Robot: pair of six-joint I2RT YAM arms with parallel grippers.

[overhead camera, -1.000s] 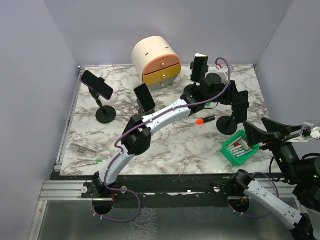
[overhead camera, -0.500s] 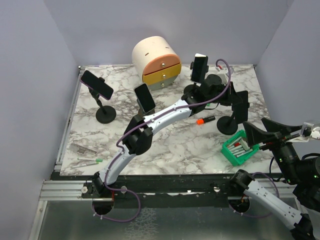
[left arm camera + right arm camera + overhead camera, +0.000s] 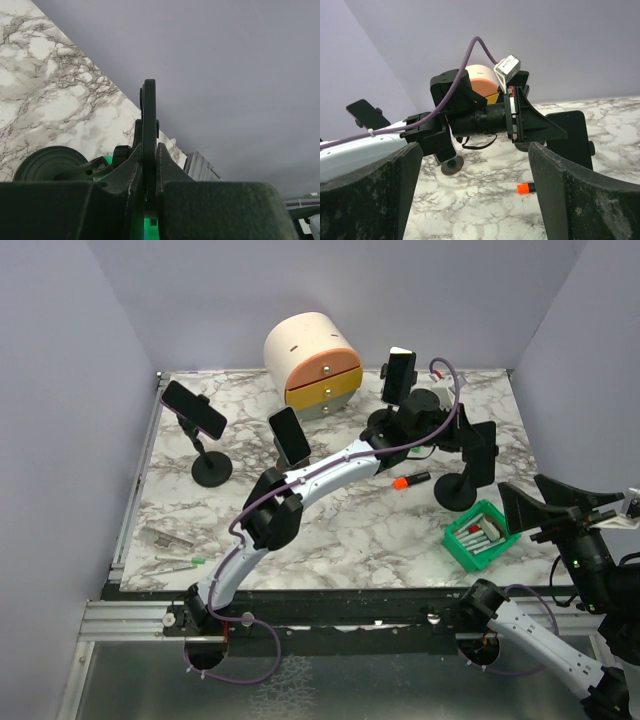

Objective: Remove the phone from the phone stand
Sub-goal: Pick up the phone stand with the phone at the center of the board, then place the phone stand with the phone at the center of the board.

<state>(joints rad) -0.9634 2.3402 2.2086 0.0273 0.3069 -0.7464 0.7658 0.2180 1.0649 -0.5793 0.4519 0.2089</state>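
Marble worktop (image 3: 350, 530), with the left arm (image 3: 330, 472) stretched from the near edge to the far right. Round drawer unit (image 3: 312, 360) at the far edge. Right fingers (image 3: 560, 190), near right, spread wide apart and holding nothing. Phone stand (image 3: 455, 490) at the right, round base on the worktop. The phone (image 3: 149, 115) sits upright in it, clamped edge-on between the left fingers (image 3: 167, 165). Green tray (image 3: 478, 535) just nearer than the stand. Orange marker (image 3: 408, 481) left of the stand.
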